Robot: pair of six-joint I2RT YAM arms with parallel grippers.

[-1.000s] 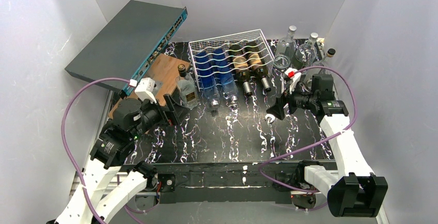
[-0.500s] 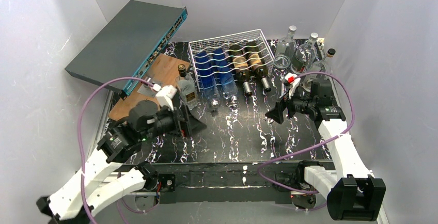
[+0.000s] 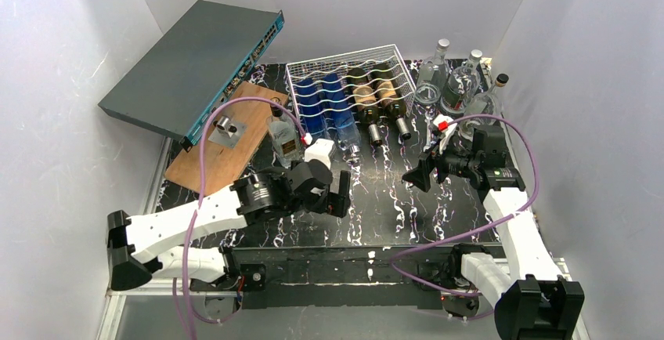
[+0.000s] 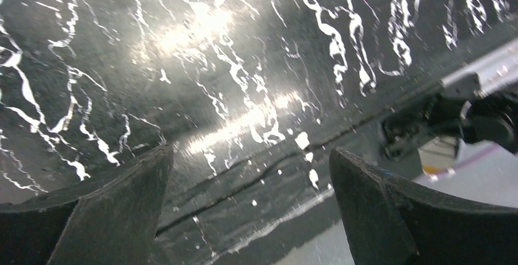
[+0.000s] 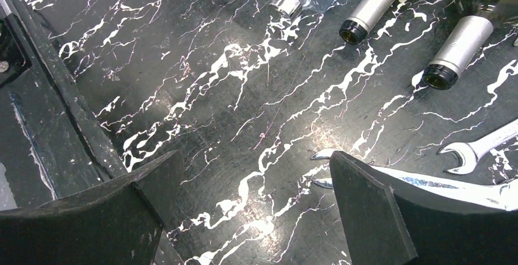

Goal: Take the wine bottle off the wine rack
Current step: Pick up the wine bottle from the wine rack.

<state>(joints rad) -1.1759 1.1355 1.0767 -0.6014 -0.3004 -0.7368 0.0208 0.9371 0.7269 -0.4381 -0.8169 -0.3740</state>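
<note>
The white wire wine rack (image 3: pixel 333 66) stands at the back middle of the table. In it lie two blue bottles (image 3: pixel 325 113) on the left and two dark wine bottles (image 3: pixel 377 97) on the right, necks toward me. Two silver-capped necks (image 5: pixel 369 3) show at the top of the right wrist view. My left gripper (image 3: pixel 342 193) is open and empty, low over the table's front middle; its wrist view (image 4: pixel 250 161) shows mostly marble and the front edge. My right gripper (image 3: pixel 416 174) is open and empty, in front of the rack's right side, jaws wide in its own view (image 5: pixel 253 161).
A grey network switch (image 3: pixel 196 62) leans at the back left. A wooden board (image 3: pixel 211 152) carries a small metal piece. A square glass bottle (image 3: pixel 283 138) stands left of the rack, several clear bottles (image 3: pixel 458 81) at its right. Wrenches (image 5: pixel 479 146) lie by the right gripper.
My left arm has swung from the left side to the front middle of the table, gripper now pointing right. My right gripper has shifted only slightly.
</note>
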